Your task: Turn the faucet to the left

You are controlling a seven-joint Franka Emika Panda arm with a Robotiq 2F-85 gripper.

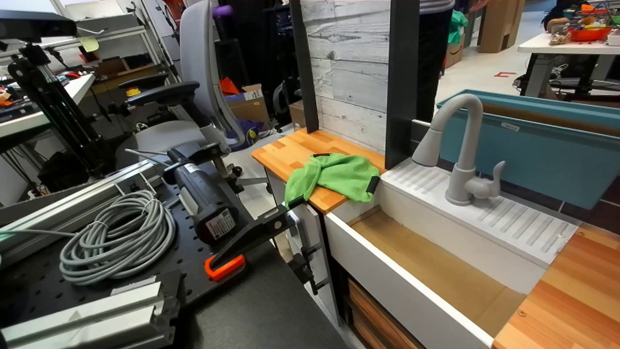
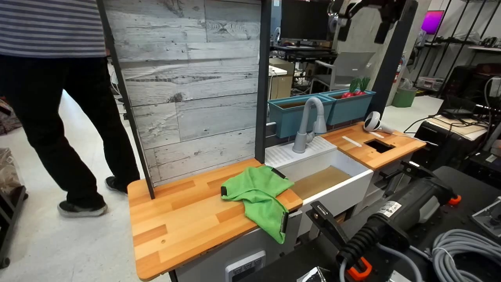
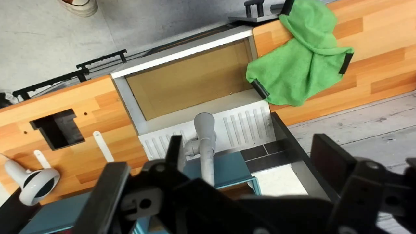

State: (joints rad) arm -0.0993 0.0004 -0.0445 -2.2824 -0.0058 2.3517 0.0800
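No text is readable; the white label (image 1: 221,224) on the black device (image 1: 209,198) is too small.

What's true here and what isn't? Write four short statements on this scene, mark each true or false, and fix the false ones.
1. The faucet is grey and arched. True.
2. The pincer grips the faucet. False: the pincer is open, away from the faucet.
3. A green cloth lies inside the sink. False: the cloth is on the wooden counter.
4. A teal planter shows behind the faucet in both exterior views. True.
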